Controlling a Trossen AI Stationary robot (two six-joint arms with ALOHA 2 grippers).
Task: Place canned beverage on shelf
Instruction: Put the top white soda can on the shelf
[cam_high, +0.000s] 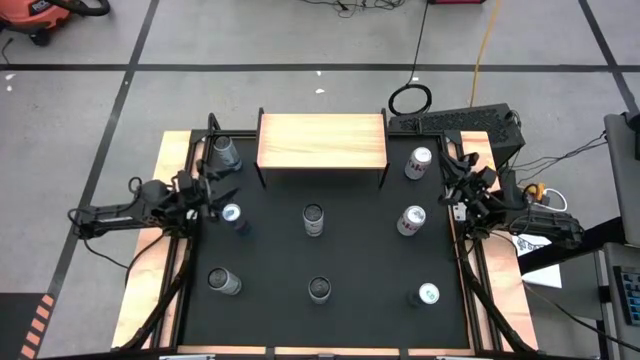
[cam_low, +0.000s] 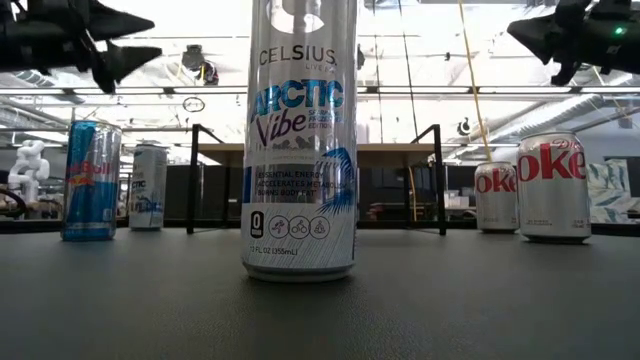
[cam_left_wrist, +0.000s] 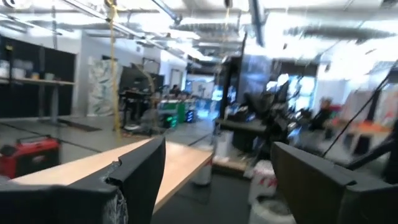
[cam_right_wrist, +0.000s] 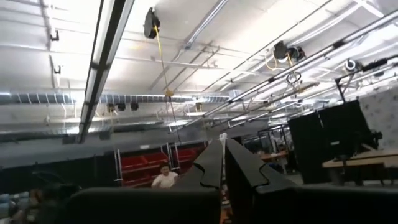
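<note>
Eight cans (cam_high: 313, 219) stand on the mat around one shelf (cam_high: 321, 141).

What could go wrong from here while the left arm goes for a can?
1. The left gripper, jaws open, is close to two cans: the blue can and the can beside the shelf. It may knock one over.
2. The shelf is empty but narrow; a can placed near its edge may fall.

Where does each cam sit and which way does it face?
High: overhead, straight down; both arms, shelf, cans.
Low: table height, level across; Celsius can up close, shelf legs behind, arms above.
Left wrist: past the open left pincer along the shelf top.
Right wrist: tilted up at the ceiling; shut right pincer.
Shared: high, low and left wrist show the shelf.
</note>
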